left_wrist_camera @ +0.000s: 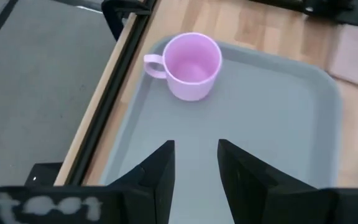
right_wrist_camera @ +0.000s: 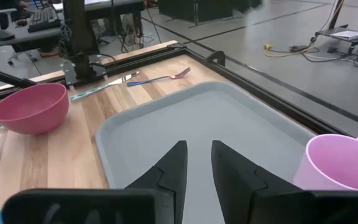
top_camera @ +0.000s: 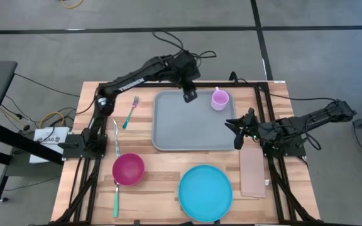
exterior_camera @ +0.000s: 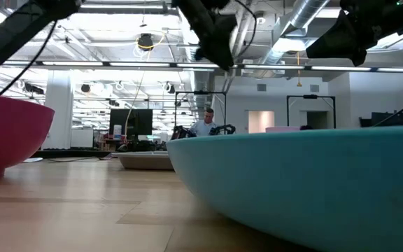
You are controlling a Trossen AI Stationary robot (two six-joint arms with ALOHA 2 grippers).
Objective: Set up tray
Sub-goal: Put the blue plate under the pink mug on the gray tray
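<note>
Wooden bench (top_camera: 162, 172) on a grey floor, with an open lab space visible behind it in the low view. The tray (top_camera: 193, 122) sits flat around the middle of the bench, toward 12 o'clock, and a pink cup (top_camera: 219, 99) stands upright inside its 1 o'clock corner. The left end effector (top_camera: 190, 95) hangs over the tray's far edge, fingers a little apart with nothing between them. The right end effector (top_camera: 238, 133) sits at the tray's 3 o'clock edge, fingers slightly parted too, empty. Around the tray: a magenta bowl (top_camera: 128, 169) at 8 o'clock, a blue plate (top_camera: 205, 193) at 6 o'clock, a tan napkin (top_camera: 253, 171) at 4 o'clock, and a fork (top_camera: 131, 112) at 9 o'clock.
</note>
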